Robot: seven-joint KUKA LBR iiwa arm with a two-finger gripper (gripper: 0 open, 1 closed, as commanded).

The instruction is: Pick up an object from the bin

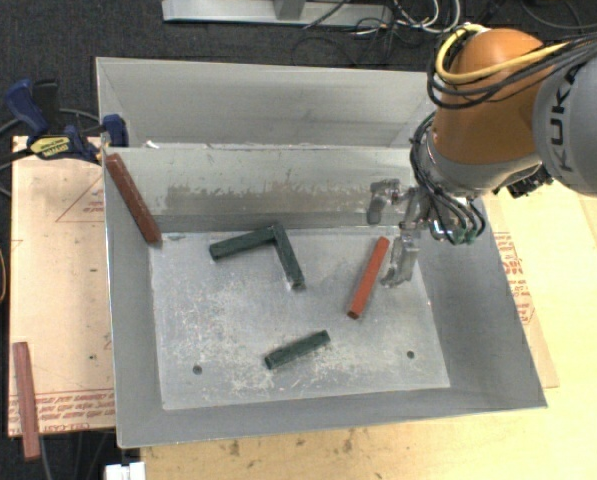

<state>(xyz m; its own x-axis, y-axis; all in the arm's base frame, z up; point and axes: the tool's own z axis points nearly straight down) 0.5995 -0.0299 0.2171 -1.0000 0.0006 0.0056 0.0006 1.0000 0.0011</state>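
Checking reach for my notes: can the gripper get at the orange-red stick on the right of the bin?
Probably yes. The gripper hangs beside the orange-red stick, which lies alone on the bin floor; nothing covers it, and the dark green L-shaped piece lies apart.

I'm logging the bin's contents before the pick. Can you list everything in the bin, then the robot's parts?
bin: one, grey metal, centre of the view
L-shaped pair of bars: two bars meeting at a corner, dark green, middle of the floor; cannot tell if they are joined
single bar: one, dark green, nearer the front wall, lying apart
brown bar: one, reddish brown, leaning against the left wall
red-orange bar: one, right of centre, slanted, upper end beside the gripper
gripper: one, metal, low at the bin's right side
arm: one, orange cover with cables, reaching in from the right
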